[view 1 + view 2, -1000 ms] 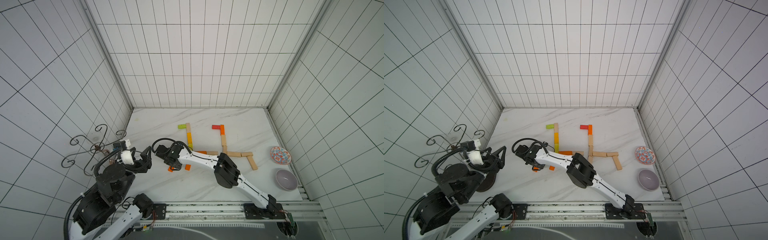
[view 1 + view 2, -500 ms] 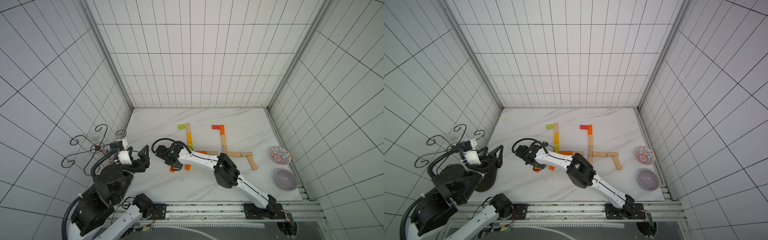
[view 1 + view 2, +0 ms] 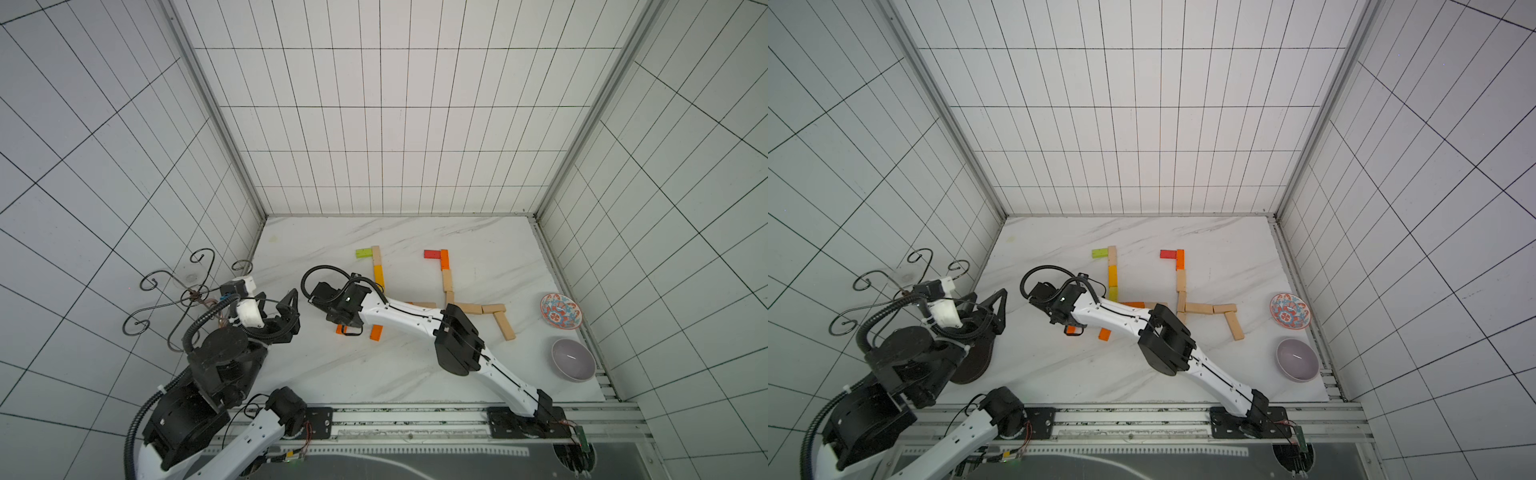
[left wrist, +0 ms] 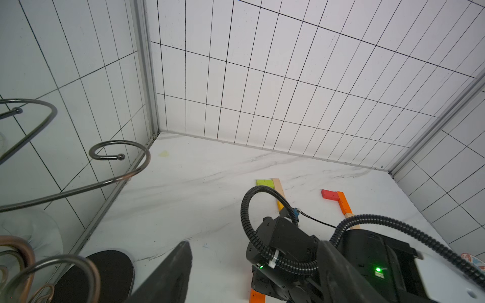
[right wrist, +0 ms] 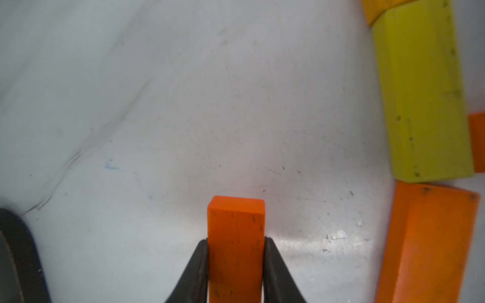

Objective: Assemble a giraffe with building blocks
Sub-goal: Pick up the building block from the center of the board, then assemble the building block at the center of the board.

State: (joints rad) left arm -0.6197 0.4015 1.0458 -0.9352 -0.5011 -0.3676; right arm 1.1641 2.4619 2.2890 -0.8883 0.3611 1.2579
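The right gripper [image 5: 236, 242] is clamped on a small orange block [image 5: 236, 223]. Its two black fingers [image 5: 195, 265] press flat against the block's long sides, and the squared end sticks out past the tips. The paint is bright orange with a few dark specks. Whether the block's underside rests on the marble tabletop [image 3: 332, 365] cannot be told. Near it lies a second orange block [image 5: 430, 244], set at a slant, with its end just beside the end of a yellow-green block [image 5: 422, 105]. In both top views these pieces sit at the foot of a flat giraffe figure. A green head block [image 3: 364, 252] touches a pale wooden block [image 3: 376, 254], with a yellow block [image 3: 378, 275] next in a straight neck line. The right arm hides the lower part. Toward the right arm's side lies another flat figure. It has a red head block [image 3: 432, 253], an orange neck block [image 3: 444, 258] and plain wooden blocks [image 3: 446, 279] for the rest of the neck and the body, with a slanted wooden leg [image 3: 504, 331]. The left gripper [image 3: 292, 314] hangs over the left part of the table beside a wire stand [image 3: 183, 291], jaws spread wide with nothing between them. A patterned dish [image 3: 561, 311] and a lilac bowl [image 3: 573, 359] sit at the right edge.
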